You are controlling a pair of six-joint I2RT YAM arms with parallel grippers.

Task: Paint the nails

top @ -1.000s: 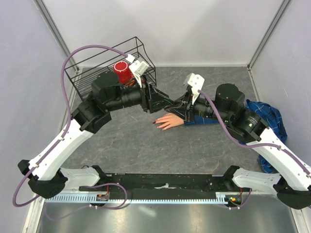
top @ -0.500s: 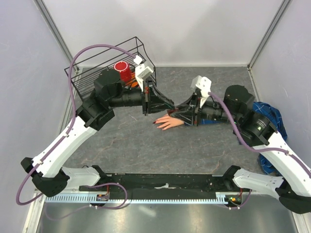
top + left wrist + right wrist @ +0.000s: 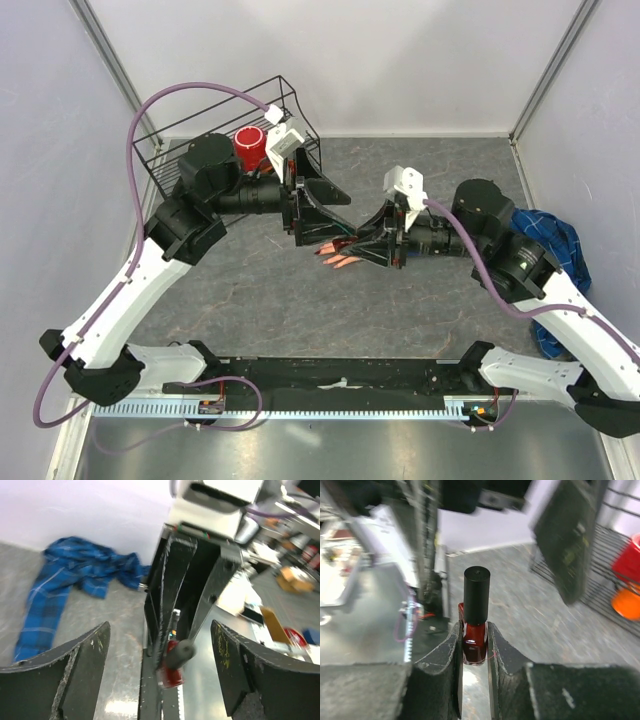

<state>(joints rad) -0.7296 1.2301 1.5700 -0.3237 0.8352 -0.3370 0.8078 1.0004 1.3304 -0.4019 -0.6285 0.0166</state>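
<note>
My right gripper (image 3: pixel 473 627) is shut on a small dark red polish bottle (image 3: pixel 475 640) with a black cap (image 3: pixel 476 595), held upright in its own view. My left gripper (image 3: pixel 160 630) is open; its fingers (image 3: pixel 75 675) stand on either side of the bottle's cap (image 3: pixel 180 652) without touching it. In the top view the two grippers meet tip to tip, left (image 3: pixel 343 216) and right (image 3: pixel 353 244), just above the peach fake hand (image 3: pixel 338 260). The hand lies flat, its nails (image 3: pixel 320 252) tiny dark tips pointing left. Its cuff is hidden under the right gripper.
A black wire basket (image 3: pixel 170 160) with a red cup (image 3: pixel 250 148) stands at the back left. A crumpled blue plaid cloth (image 3: pixel 548 235) lies at the right, also seen in the left wrist view (image 3: pixel 75 580). Grey walls close in three sides.
My right gripper has moved slightly down in the top view with the bottle, and now hides part of the hand. My left gripper has turned and now faces it around the cap.
</note>
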